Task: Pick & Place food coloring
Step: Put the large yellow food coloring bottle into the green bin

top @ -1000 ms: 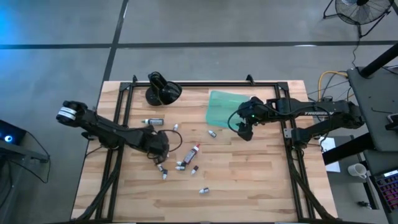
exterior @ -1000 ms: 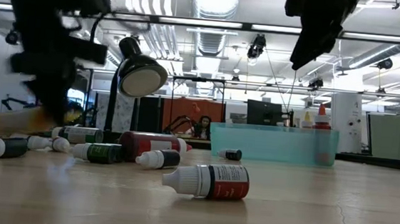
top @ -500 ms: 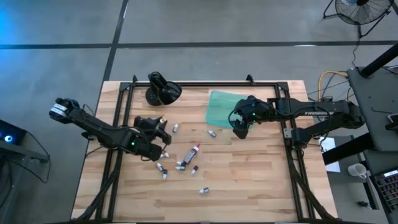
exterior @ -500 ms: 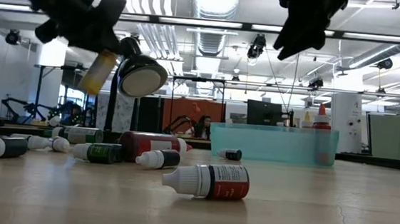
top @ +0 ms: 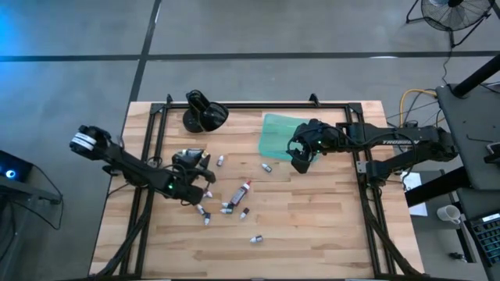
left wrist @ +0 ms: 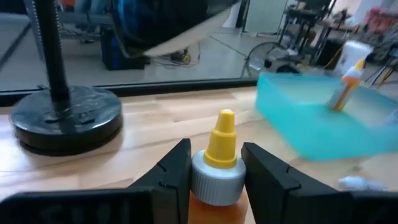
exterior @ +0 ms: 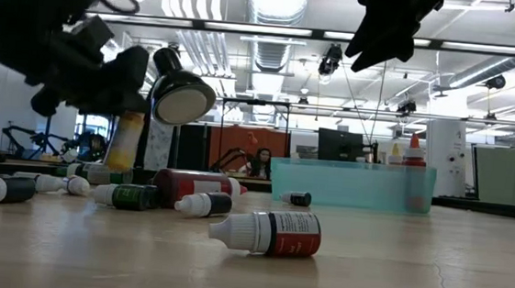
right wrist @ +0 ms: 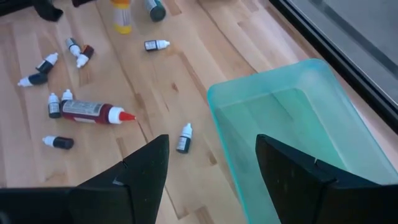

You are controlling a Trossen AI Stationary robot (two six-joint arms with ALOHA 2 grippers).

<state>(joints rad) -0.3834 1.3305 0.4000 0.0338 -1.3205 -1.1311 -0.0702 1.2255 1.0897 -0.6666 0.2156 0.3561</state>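
My left gripper (top: pixel 197 165) hovers over the table's left-middle, shut on a food coloring bottle (left wrist: pixel 216 163) with an orange body, grey collar and yellow tip. Several tiny bottles (top: pixel 226 204) and a longer red-capped one (top: pixel 244 190) lie on their sides on the wood; the nearest (exterior: pixel 267 232) has a white cap. My right gripper (top: pixel 299 158) is open and empty, raised over the near-right part of the teal tray (top: pixel 280 133). One orange-tipped bottle (left wrist: pixel 342 90) stands upright in the tray. My left gripper pinches the orange bottle between its two fingers (left wrist: pixel 169 175) at the grey collar (left wrist: pixel 214 182) and upper body. The fingers come roughly level from the table's left, across the bottle. The bottle (exterior: pixel 124 141) is lifted clear of the table, upright with its yellow tip up.
A glossy black rounded object on a round base (top: pixel 201 113) stands at the far left, close behind my left gripper. Black frame rails (top: pixel 148 156) run along the table's edges. Bare wood lies toward the near edge (top: pixel 312 234).
My left gripper has risen from table height with the orange bottle and moved a little toward the far edge, then dropped slightly. The bottle, lying low and level before, is now lifted clear and upright. My right gripper has drifted slightly toward the table's left.
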